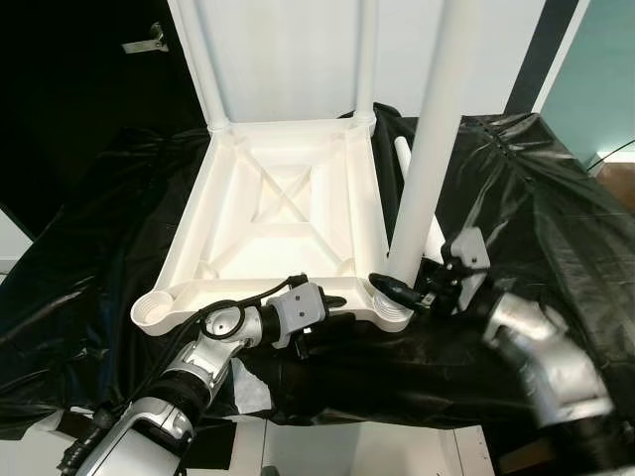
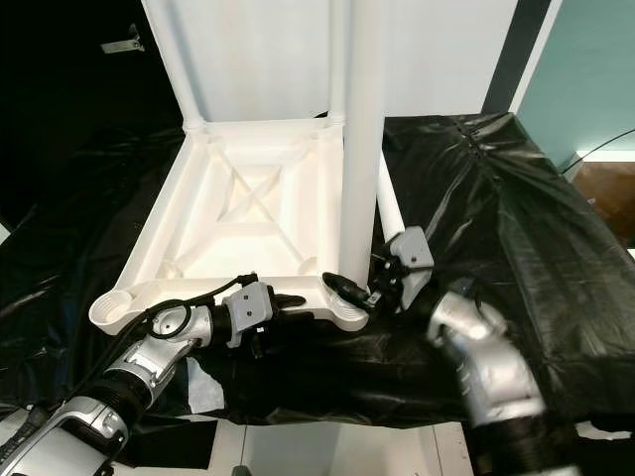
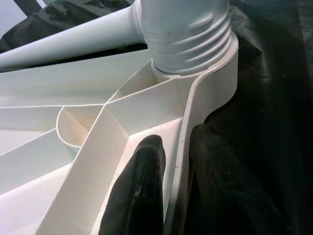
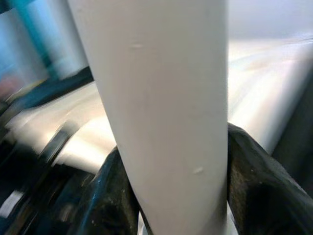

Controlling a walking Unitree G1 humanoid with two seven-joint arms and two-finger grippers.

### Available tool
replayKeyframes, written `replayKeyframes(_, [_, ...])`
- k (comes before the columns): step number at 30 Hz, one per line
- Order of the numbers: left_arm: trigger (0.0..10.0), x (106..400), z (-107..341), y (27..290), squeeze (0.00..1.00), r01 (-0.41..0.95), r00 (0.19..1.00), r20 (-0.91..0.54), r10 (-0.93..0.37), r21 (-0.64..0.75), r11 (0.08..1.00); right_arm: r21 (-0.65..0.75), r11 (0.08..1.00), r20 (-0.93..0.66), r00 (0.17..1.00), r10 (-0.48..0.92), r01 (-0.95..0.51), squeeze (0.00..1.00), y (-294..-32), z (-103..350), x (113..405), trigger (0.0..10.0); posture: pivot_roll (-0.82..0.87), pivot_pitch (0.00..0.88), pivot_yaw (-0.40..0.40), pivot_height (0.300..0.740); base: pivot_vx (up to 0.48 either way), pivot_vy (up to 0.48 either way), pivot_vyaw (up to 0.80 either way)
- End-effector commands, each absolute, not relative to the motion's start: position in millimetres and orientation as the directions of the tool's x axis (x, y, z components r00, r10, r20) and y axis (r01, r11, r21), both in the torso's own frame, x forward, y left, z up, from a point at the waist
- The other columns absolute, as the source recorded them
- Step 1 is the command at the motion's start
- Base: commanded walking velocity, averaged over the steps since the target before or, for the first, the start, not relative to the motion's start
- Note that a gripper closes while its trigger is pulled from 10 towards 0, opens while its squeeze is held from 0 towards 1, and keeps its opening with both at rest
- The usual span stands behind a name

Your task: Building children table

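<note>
Tabletop (image 1: 278, 213) upturned, stiff light plastic | my left fingers (image 3: 142, 191) clamp its near rim | my right fingers (image 4: 115, 196) clamp slippery leg (image 1: 427, 169) low, by near-right corner socket (image 1: 390, 309)

This looks like an indoor room set up as a makeshift assembly spot rather than a kitchen or shop. A work surface is draped in crinkled black plastic sheeting (image 1: 536, 198), as if to protect it. Behind stands a plain white wall (image 1: 298, 50), a teal panel (image 1: 595, 69) to the right, and a dark area on the left. A patch of wooden floor (image 1: 615, 183) shows at the far right. An upturned white plastic table (image 1: 278, 208) rests on the sheeting.
</note>
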State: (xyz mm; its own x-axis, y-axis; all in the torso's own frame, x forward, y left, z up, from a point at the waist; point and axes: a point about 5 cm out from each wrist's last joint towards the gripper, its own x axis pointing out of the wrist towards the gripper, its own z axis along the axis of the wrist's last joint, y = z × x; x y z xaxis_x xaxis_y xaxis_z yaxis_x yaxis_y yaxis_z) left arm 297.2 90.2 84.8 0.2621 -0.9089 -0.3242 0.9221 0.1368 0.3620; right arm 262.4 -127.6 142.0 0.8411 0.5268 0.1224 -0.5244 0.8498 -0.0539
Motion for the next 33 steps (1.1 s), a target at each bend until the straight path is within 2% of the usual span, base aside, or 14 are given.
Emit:
replayKeyframes(1, [10.0, 275, 53, 92, 0.00, 0.973, 0.078, -0.485, -0.871, 0.229, -0.040, -0.018, 0.956, 0.148, 0.945, 0.291, -0.292, 0.00, -141, 141, 262, 0.0, -0.02, 0.018, 0.019, 0.740, 0.000, 0.000, 0.00])
replayKeyframes(9, [10.0, 275, 52, 95, 0.00, 0.973, 0.079, -0.491, -0.868, 0.229, -0.041, -0.022, 0.998, 0.125, 0.991, -0.053, 0.056, 0.00, -158, 130, 251, 0.0, -0.02, 0.016, 0.027, 0.740, 0.000, 0.000, 0.00])
replayKeyframes(12, [10.0, 275, 52, 95, 0.00, 0.973, 0.076, -0.491, -0.868, 0.227, -0.044, -0.039, 0.996, 0.121, 0.990, -0.077, 0.082, 0.00, -158, 130, 250, 0.0, -0.02, 0.017, 0.032, 0.740, 0.000, 0.000, 0.00])
replayKeyframes(13, [10.0, 274, 51, 94, 0.00, 0.973, 0.072, -0.492, -0.867, 0.226, -0.047, -0.045, 0.996, 0.124, 0.990, -0.072, 0.078, 1.00, -155, 130, 250, 0.0, -0.03, 0.017, 0.032, 0.740, 0.000, 0.000, 0.00])
replayKeyframes(14, [10.0, 274, 51, 94, 0.00, 0.973, 0.070, -0.493, -0.867, 0.225, -0.050, -0.050, 0.996, 0.128, 0.990, -0.061, 0.068, 1.00, -152, 131, 251, 0.3, -0.03, 0.018, 0.032, 0.740, 0.000, 0.000, 0.00])
replayKeyframes(15, [10.0, 274, 50, 93, 0.00, 0.973, 0.068, -0.494, -0.867, 0.225, -0.053, -0.056, 0.997, 0.135, 0.990, -0.037, 0.045, 1.00, -148, 132, 251, 6.2, -0.03, 0.020, 0.031, 0.740, 0.000, 0.000, 0.00])
replayKeyframes(17, [10.0, 274, 50, 92, 0.00, 0.973, 0.067, -0.495, -0.867, 0.225, -0.054, -0.059, 0.998, 0.136, 0.990, -0.020, 0.028, 1.00, -145, 132, 251, 6.2, -0.03, 0.020, 0.030, 0.740, 0.000, 0.000, 0.00])
replayKeyframes(18, [10.0, 274, 51, 92, 0.00, 0.973, 0.066, -0.494, -0.867, 0.225, -0.054, -0.068, 0.998, 0.132, 0.991, 0.003, 0.006, 1.00, -143, 132, 252, 10.0, -0.03, 0.020, 0.029, 0.740, 0.000, 0.000, 0.00])
replayKeyframes(19, [10.0, 275, 51, 91, 0.00, 0.973, 0.068, -0.493, -0.867, 0.226, -0.053, -0.070, 0.996, 0.124, 0.990, 0.062, -0.053, 0.20, -140, 132, 254, 10.0, -0.03, 0.022, 0.027, 0.740, 0.000, 0.000, 0.00])
replayKeyframes(21, [10.0, 275, 51, 91, 0.00, 0.973, 0.069, -0.492, -0.868, 0.227, -0.051, -0.071, 0.993, 0.118, 0.988, 0.099, -0.091, 0.20, -138, 132, 256, 10.0, -0.03, 0.022, 0.027, 0.740, 0.000, 0.000, 0.00])
replayKeyframes(22, [10.0, 275, 51, 91, 0.00, 0.973, 0.070, -0.492, -0.868, 0.226, -0.050, -0.078, 0.983, 0.112, 0.979, 0.173, -0.165, 0.00, -135, 132, 257, 10.0, -0.03, 0.022, 0.026, 0.740, 0.000, 0.000, 0.00])
replayKeyframes(25, [10.0, 273, 48, 91, 0.00, 0.974, 0.068, -0.494, -0.867, 0.221, -0.050, -0.119, 0.938, 0.095, 0.937, 0.337, -0.325, 0.00, -135, 129, 260, 10.0, -0.03, 0.021, 0.021, 0.740, 0.000, 0.000, 0.00])
replayKeyframes(31, [10.0, 273, 47, 90, 0.00, 0.974, 0.070, -0.494, -0.867, 0.220, -0.047, -0.139, 0.887, 0.092, 0.886, 0.455, -0.441, 0.00, -141, 133, 263, 10.0, -0.03, 0.016, 0.020, 0.740, 0.000, 0.000, 0.00])
replayKeyframes(33, [10.0, 273, 47, 90, 0.00, 0.974, 0.071, -0.496, -0.865, 0.221, -0.047, -0.173, 0.775, 0.042, 0.782, 0.622, -0.608, 0.00, -147, 139, 267, 10.0, -0.04, 0.012, 0.022, 0.740, 0.000, 0.000, 0.00])
